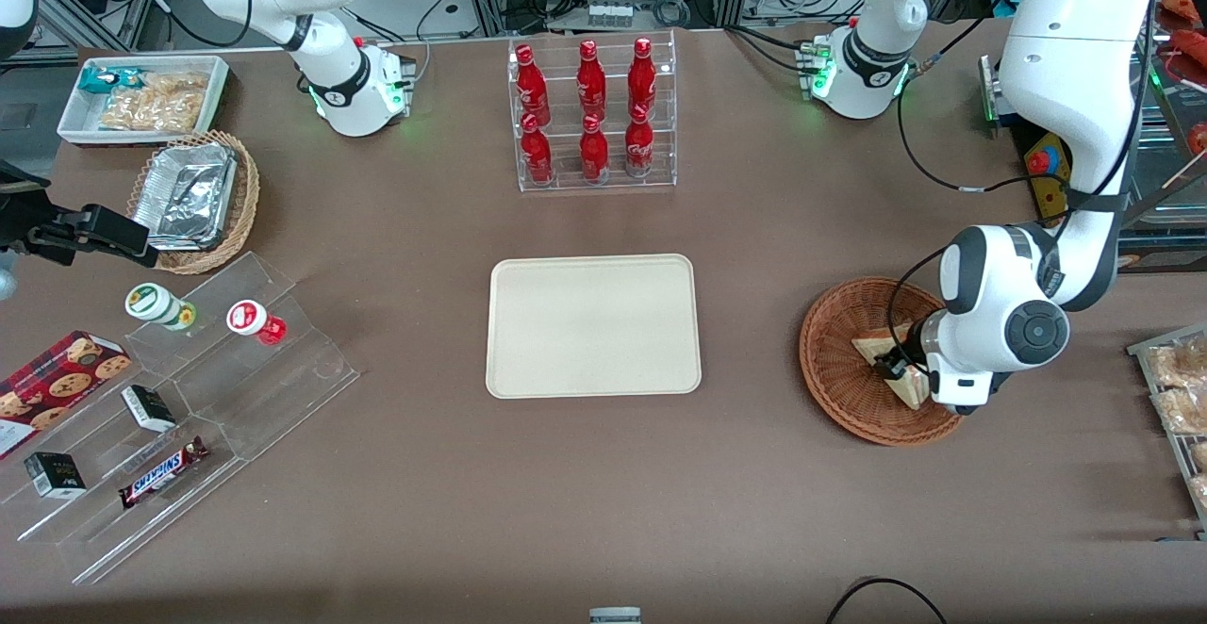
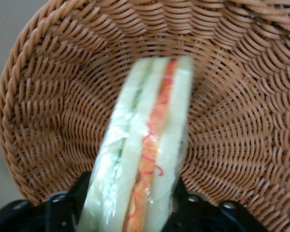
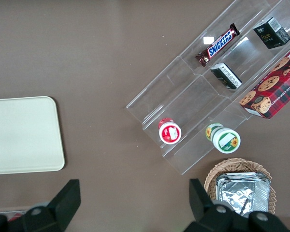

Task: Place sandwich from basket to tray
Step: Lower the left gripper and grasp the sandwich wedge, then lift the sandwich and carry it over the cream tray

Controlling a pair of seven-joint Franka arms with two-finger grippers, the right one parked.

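Observation:
The sandwich (image 1: 903, 371) is a plastic-wrapped white bread wedge with orange and green filling, lying in the reddish-brown wicker basket (image 1: 834, 360) toward the working arm's end of the table. My left gripper (image 1: 896, 369) is down in the basket, closing on the sandwich. In the left wrist view the sandwich (image 2: 142, 150) runs between my two black fingers (image 2: 70, 203), over the basket weave (image 2: 232, 121). The cream-beige tray (image 1: 594, 326) lies flat mid-table, bare, beside the basket. The tray's corner also shows in the right wrist view (image 3: 24, 135).
A clear rack of red bottles (image 1: 592, 115) stands farther from the front camera than the tray. A clear stepped stand (image 1: 179, 407) with snacks, a tan basket of foil trays (image 1: 193, 195) and a white bin (image 1: 141, 96) lie toward the parked arm's end. Packaged goods (image 1: 1179, 388) lie near the basket.

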